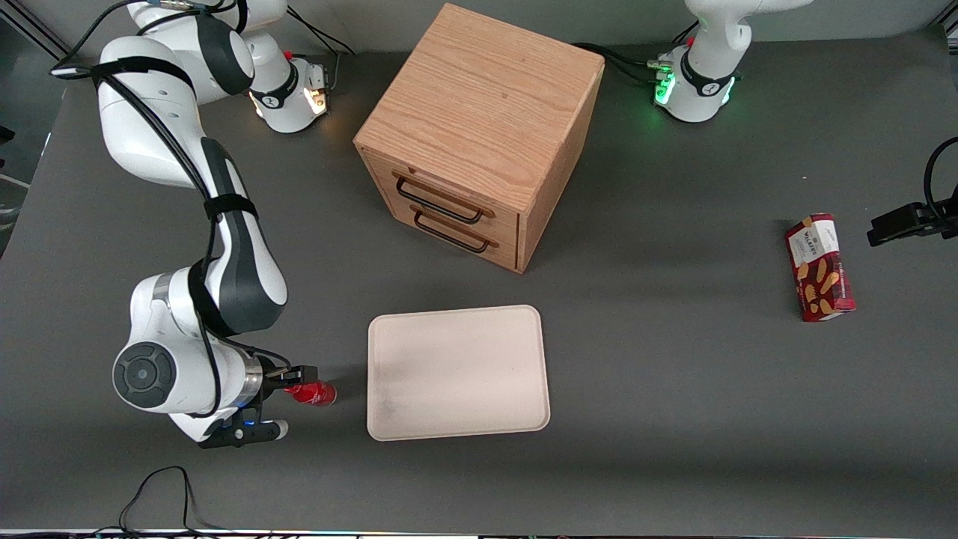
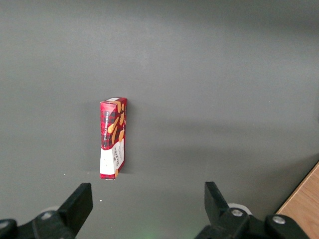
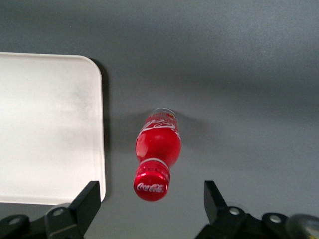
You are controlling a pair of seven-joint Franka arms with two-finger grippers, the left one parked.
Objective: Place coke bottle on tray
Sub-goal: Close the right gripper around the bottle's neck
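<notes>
Standing upright on the grey worktop (image 1: pixel 636 359), coke bottle (image 1: pixel 314 392), just beside the tray (image 1: pixel 456 372) but not touching it, off the tray's short edge toward the working arm's end of the table, close to the middle of that edge. Seen from the right wrist camera: red cap with white lettering on top of the bottle (image 3: pixel 157 157), a strip of bare worktop between bottle and rounded tray rim (image 3: pixel 97 124). Hovering over the bottle, gripper (image 1: pixel 293 383), fingers spread wide, one black fingertip (image 3: pixel 88 196) on each flank of the cap with clear gaps, nothing grasped. Lying flat on the worktop, tray bare and cream-white, long edges running along the table's length, near the front edge of the worktop. Sitting farther from the front camera than the tray, wooden drawer cabinet (image 1: pixel 479 135), two drawers with dark handles, turned at an angle so that its front faces roughly toward the tray. Lying well apart toward the parked arm's end of the table, red biscuit box (image 1: pixel 819 267), flat on the worktop; same box (image 2: pixel 113 137) visible from the left wrist camera.
</notes>
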